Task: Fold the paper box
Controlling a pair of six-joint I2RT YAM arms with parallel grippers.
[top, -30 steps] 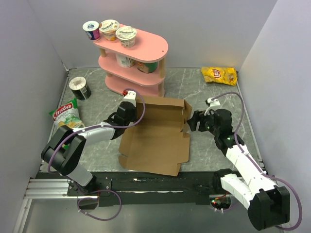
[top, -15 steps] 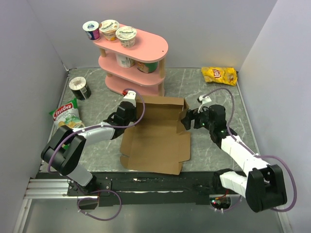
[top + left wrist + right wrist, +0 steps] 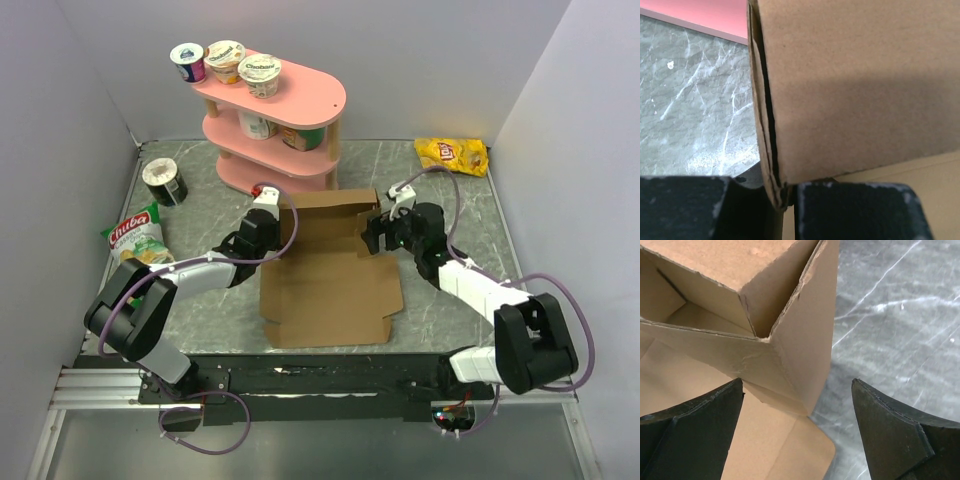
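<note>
Starting with the basics: where is the plain brown cardboard paper box (image 3: 330, 285)?

In the middle of the grey marbled table (image 3: 450, 310), between the two arms and just on the near side of the pink three-tier shelf (image 3: 275, 130). Its far wall stands upright. Apart from the raised right side flap, the rest lies flat, or nearly so.

And the grippers?

The left gripper (image 3: 262, 228) is closed almost completely, pinching the upright wall at the box's far left corner. Its wrist view shows a doubled cardboard edge caught between the pads. The right gripper (image 3: 378, 232) is spread wide and straddles the far right corner, with one finger over the box's base and the other outside over the table. It has hold of nothing, as far as I can see.

How would you expect the cardboard to behave?

I'd judge it light, stiff within each panel, and willing to bend only along its creases. Raised flaps will probably spring back if released, and the whole sheet could slide on that smooth top. The right corner's edge looks ragged, so a hard squeeze might crumple or tear it.

So where should the right one take hold?

On the standing wall close to the corner crease, where the side flap meets the far wall, with the jaws across the thickness. With the left pinch as an anchor, that should keep the box from skating.
</note>
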